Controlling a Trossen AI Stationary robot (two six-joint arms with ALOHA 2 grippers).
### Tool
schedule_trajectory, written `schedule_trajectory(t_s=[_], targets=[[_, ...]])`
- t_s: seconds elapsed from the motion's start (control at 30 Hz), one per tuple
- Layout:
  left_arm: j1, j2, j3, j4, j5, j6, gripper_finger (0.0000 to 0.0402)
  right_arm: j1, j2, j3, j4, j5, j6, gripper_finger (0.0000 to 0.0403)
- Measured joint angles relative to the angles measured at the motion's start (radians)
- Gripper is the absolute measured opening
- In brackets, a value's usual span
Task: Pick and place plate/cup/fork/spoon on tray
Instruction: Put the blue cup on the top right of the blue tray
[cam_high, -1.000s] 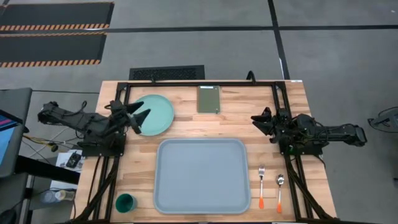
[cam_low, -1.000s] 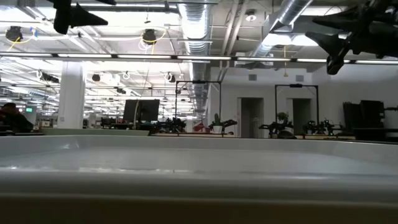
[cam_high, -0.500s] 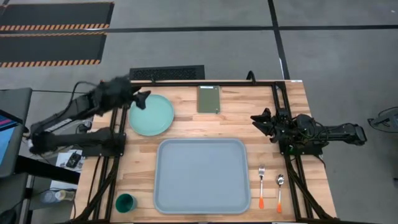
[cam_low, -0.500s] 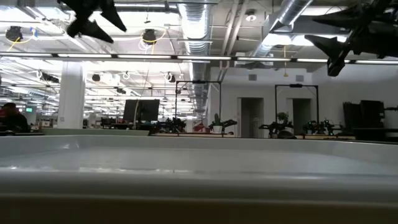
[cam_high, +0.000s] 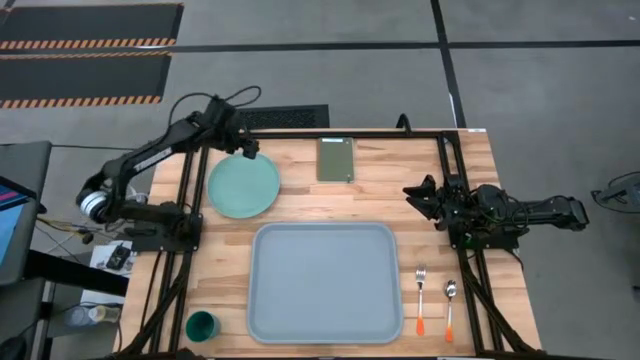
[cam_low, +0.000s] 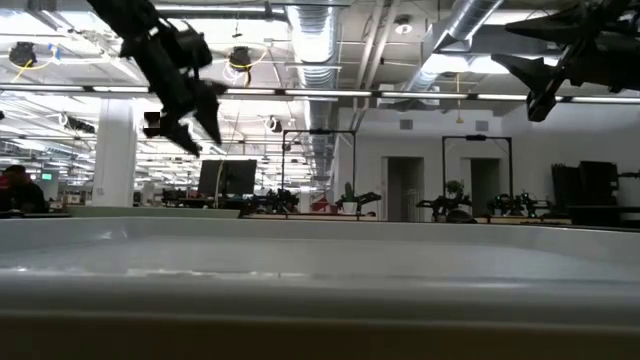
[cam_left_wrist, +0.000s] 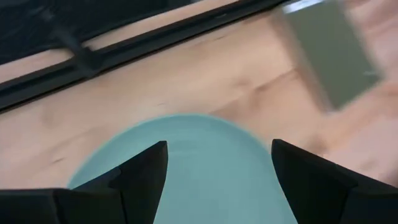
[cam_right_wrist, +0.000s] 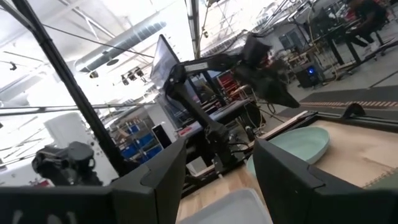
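Plate (cam_high: 243, 186): in the high view it lies on the table's (cam_high: 400, 205) far left part, pale mint, nothing on it. The left gripper (cam_high: 246, 150) hangs over its far rim, fingers spread wide, holding nothing. The tray (cam_high: 323, 283) is in the middle near side, just beside the plate. Fork (cam_high: 421, 298) and spoon (cam_high: 450, 308) lie side by side to the right of the tray; the cup (cam_high: 202, 325) stands at its near left corner. An olive slab (cam_high: 336, 159) is on the far side, right of the plate. The right gripper (cam_high: 416, 193) waits over the right part, jaws apart, empty.

Low view: the tray rim fills the front; left gripper (cam_low: 185, 125) is high up, pointing down.

Left wrist view: plate (cam_left_wrist: 205, 162) directly below, between two wide fingers (cam_left_wrist: 146, 177); slab (cam_left_wrist: 333, 53) beyond.

Right wrist view: plate (cam_right_wrist: 298, 144) and left arm far off; fingers (cam_right_wrist: 286, 186) apart w/ nothing between.
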Motion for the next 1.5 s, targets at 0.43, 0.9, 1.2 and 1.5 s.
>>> schedule_trajectory(t_s=[0.43,0.9,1.2,1.5], targets=[[0.014,-0.001,-0.002,-0.171,-0.163,-0.013,0.0274,0.037,0.000,0.000,-0.028,0.000,0.005,0.0214],[-0.508,-0.339,-0.173,-0.428,0.045,-0.347,0.0274,0.063,0.000,0.000,-0.117,0.000,0.000,0.0214],[-1.049,-0.443,-0.181,-0.144,0.115,-0.818,0.0274,0.063,0.000,0.000,-0.124,-0.001,-0.002,0.0214],[-1.405,-0.271,-0.180,0.095,0.110,-1.114,0.0274,0.063,0.000,0.000,-0.143,-0.003,0.032,0.0214]])
